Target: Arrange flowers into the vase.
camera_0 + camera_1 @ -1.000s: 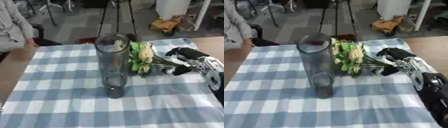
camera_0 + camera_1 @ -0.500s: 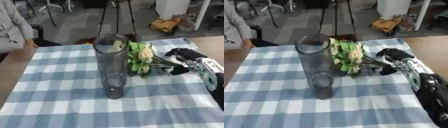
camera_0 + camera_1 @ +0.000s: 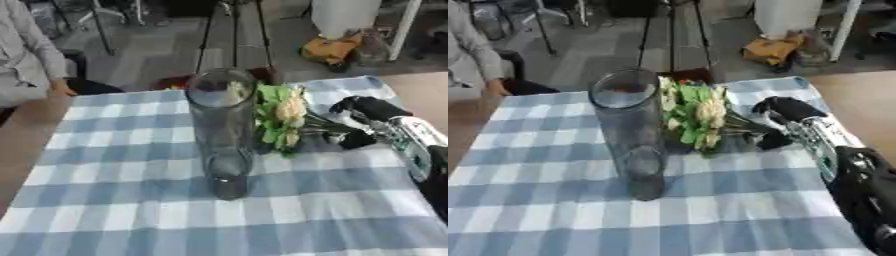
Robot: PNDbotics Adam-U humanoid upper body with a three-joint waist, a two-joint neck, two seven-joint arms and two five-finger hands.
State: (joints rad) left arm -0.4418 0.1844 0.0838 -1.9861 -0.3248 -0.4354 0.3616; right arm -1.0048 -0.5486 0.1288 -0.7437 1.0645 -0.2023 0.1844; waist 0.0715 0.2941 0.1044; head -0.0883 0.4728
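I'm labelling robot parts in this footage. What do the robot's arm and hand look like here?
Only the right arm shows, entering from the right. Its right hand is black, with dark rounded fingers. Behind it the forearm has a silver-white casing with small dark markings that I cannot read. Further back the arm turns bulky, glossy black. No loose cables are visible. The left hand is out of view.

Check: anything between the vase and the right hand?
Yes, the flowers. In the left eye view the bunch sits between the vase and the right hand, heads by the vase, stems running to the hand.
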